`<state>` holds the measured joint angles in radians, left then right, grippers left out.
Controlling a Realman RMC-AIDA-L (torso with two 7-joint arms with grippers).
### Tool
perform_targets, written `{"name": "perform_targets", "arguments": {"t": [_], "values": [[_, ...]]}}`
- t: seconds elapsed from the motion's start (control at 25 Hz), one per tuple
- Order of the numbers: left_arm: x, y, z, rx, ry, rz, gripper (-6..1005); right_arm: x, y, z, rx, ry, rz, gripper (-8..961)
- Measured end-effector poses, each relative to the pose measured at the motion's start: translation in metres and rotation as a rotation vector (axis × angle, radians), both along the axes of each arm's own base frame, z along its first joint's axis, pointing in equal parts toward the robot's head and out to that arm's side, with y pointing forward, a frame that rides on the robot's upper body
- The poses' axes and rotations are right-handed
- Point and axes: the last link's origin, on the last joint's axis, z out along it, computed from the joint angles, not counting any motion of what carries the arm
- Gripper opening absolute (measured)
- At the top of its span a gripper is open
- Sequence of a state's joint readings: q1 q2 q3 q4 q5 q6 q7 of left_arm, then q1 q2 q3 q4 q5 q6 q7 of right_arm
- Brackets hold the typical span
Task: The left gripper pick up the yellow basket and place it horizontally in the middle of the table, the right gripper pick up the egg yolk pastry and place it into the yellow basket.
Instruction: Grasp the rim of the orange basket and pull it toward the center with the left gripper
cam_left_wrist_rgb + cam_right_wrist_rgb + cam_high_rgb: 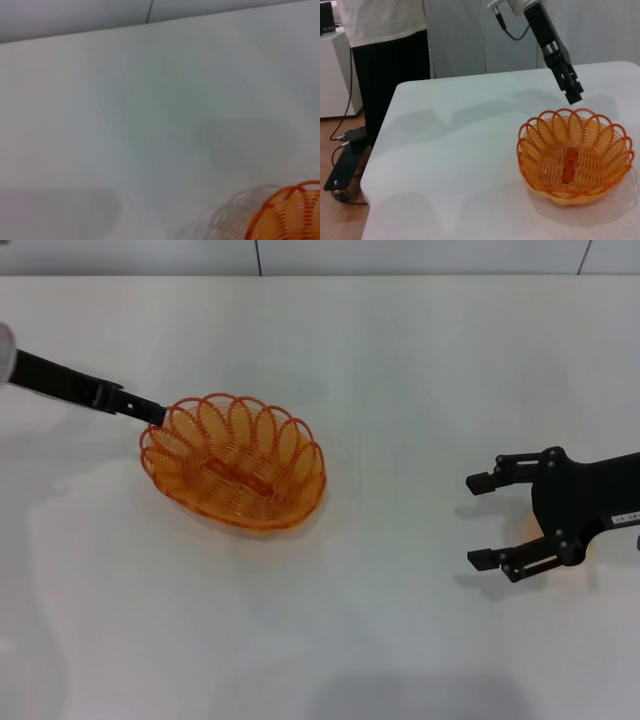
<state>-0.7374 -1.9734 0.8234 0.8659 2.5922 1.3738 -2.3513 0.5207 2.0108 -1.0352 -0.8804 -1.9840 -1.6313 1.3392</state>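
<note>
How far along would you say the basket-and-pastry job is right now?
The yellow basket sits upright on the table, the left pincer at its rim. The right pincer hangs open beside the egg yolk pastry, largely hidden. Picking and placing the pastry remains.

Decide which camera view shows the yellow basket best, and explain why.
The head view: the whole yellow basket shows from above, empty on the table. The right wrist view also shows it whole, from the side. The left wrist view catches only a rim piece.
</note>
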Motion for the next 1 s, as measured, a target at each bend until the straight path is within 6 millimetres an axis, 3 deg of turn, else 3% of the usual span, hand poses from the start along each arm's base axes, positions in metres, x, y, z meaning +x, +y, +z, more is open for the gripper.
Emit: {"name": "perform_targets", "arguments": {"t": [0.32,0.72,0.84,1.0], "values": [[0.001,0.002,-0.022,-0.017,-0.006,-0.02,863,-0.001,0.0,-0.001,-0.003,0.0,0.003,870],[0.0,0.003,-0.029,-0.01,-0.008,-0.027,861,-0.001,-0.001,-0.002,-0.009,-0.002,0.005,869],[0.001,0.002,-0.037,-0.036,-0.01,-0.028,662,-0.001,-0.001,-0.002,-0.008,-0.002,0.005,869],[0.001,0.002,-0.042,-0.051,-0.01,-0.028,562,0.0,-0.001,-0.002,-0.006,-0.002,0.002,869]]}}
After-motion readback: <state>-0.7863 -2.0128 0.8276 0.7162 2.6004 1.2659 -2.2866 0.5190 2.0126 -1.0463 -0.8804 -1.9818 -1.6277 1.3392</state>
